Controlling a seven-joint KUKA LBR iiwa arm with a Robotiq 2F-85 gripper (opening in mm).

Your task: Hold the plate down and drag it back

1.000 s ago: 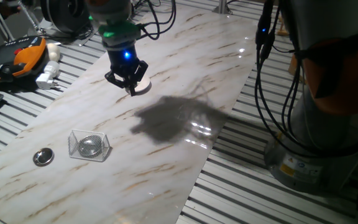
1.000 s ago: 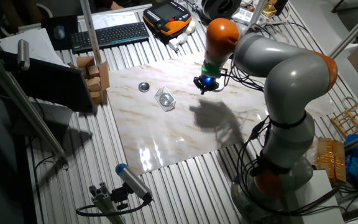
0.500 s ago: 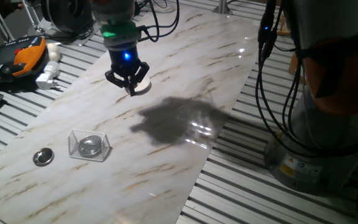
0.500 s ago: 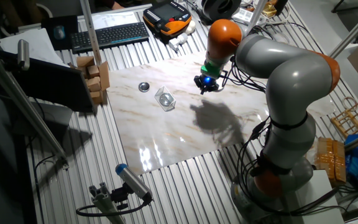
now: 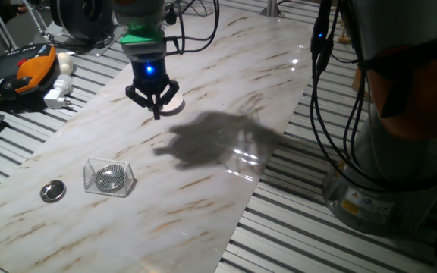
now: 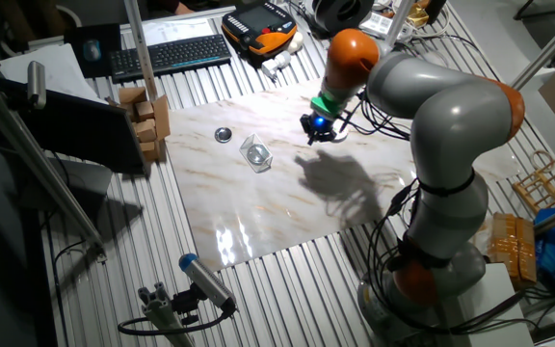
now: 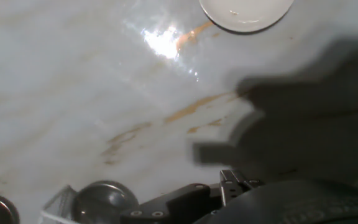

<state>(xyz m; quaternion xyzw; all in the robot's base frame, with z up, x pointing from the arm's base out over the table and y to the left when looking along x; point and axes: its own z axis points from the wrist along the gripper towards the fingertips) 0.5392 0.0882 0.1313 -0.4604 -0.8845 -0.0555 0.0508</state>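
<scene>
Marble-patterned board (image 5: 203, 182) on the slatted bench carries everything I'm watching. My gripper (image 5: 155, 108) hangs over the far part of the board with its blue light on, and the plate (image 5: 174, 106) lies flat just beside it on the right, partly hidden by the fingers; they are closed and do not touch it. Compared with a second ago, the gripper has turned slightly and the arm's shadow (image 5: 211, 144) has changed shape with it. From the hand view the plate (image 7: 246, 14) sits at the top edge. Nearer me, the wire basket (image 5: 108, 177) and metal disc (image 5: 52, 191) haven't moved.
</scene>
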